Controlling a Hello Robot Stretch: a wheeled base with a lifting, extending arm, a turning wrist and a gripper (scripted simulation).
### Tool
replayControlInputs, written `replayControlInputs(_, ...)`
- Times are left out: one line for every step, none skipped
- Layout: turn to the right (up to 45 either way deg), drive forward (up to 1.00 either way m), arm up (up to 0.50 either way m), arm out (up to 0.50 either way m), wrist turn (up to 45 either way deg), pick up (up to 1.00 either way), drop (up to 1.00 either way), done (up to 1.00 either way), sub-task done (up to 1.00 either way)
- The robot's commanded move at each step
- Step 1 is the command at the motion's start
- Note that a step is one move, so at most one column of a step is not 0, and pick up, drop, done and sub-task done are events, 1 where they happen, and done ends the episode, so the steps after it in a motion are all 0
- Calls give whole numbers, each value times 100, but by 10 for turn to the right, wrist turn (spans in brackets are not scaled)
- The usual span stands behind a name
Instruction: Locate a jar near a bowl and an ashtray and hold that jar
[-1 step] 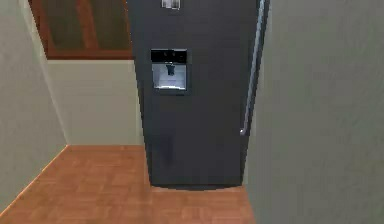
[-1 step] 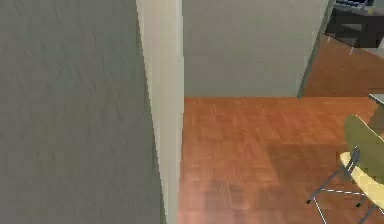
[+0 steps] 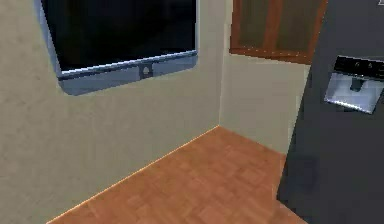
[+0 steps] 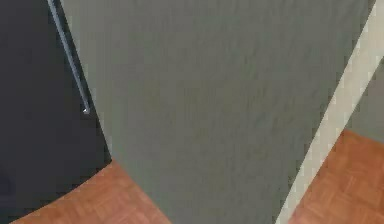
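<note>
The dark refrigerator (image 3: 335, 150) stood nearest, at the near right of the forward view, with a pale dispenser panel (image 3: 355, 85) set in its door. Left of it, wooden floor (image 3: 190, 180) ran back to a far corner between beige walls (image 3: 110, 140). A dark pane in a blue-grey frame (image 3: 120, 35) hung on the left wall, and a brown-framed window (image 3: 275, 28) sat high on the far wall.

In the arm side view a dark appliance side carrying a thin pale handle (image 4: 70, 60) stood at the left. It was hard against a broad grey wall face (image 4: 220, 100), close in.

Which way the jar lay from the gripper could not be told. With floor, walls and appliance fronts at hand, I judged that the jar, with its bowl and ashtray, was elsewhere in the house. The search was the step in hand, and the coming move called for turning or driving the base, not a reach. The arm's pose could not be told, nor whether the gripper's fingers were spread or pressed together.
</note>
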Motion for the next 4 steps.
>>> replayControlInputs(-450, 0, 0, 0, 0, 0, 0, 0, 0)
replayControlInputs(-450, 0, 0, 0, 0, 0, 0, 0, 0)
replayControlInputs(-210, 0, 0, 0, 0, 0, 0, 0, 0)
replayControlInputs(0, 100, 0, 0, 0, 0, 0, 0, 0)
